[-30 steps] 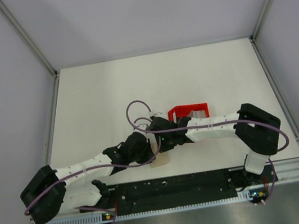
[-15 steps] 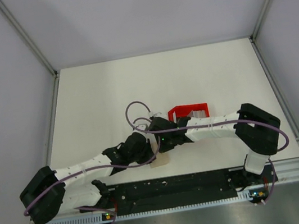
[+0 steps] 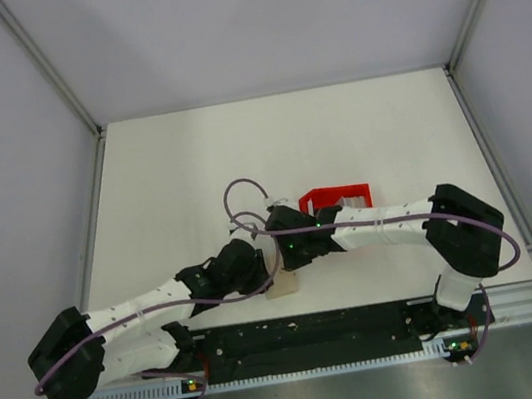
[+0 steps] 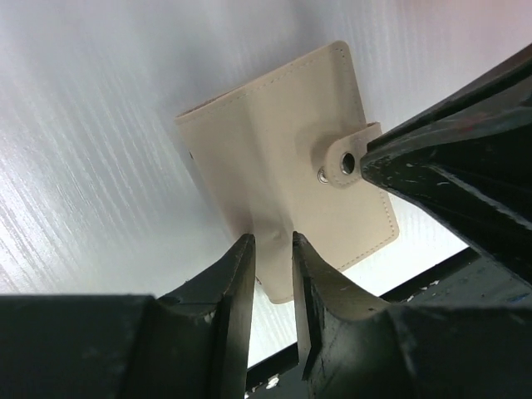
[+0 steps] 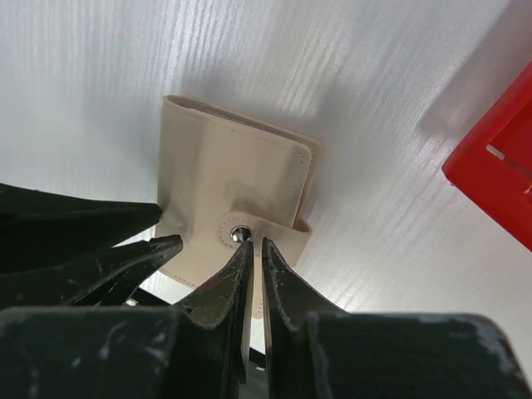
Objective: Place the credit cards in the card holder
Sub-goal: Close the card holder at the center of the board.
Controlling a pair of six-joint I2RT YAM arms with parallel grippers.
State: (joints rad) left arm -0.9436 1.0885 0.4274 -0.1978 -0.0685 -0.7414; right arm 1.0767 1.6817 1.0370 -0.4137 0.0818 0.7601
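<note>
Card holder lay closed, beige cover up, on the white surface, nr the near edge. It was just beside the black base rail & under the 2 wrists. Both arms were bent inward, wrists close together over it.

L pincer sat at the holder's left side. Its 2 fingers stood slightly apart w/ a narrow gap, tips down at the cover nr a soft crease. The cover showed through the gap & nothing was seen clamped, so part-open. Whether the tips touched the cover, couldn't tell.

R pincer was all but closed, only a thin slit btwn the fingers. Its tips were pinched on the snap tab, right beside the tab's metal snap. In the L wrist view the tab ran straight into the R fingertips. A 2nd small metal stud sat on the cover just beside the tab's end, not under it, i.e. the tab looked unfastened.

Red tray stood on the surface just beyond the R wrist, apart from the holder. It had pale shapes inside, too small to ID. Purple cable looped up behind the wrists.
</note>
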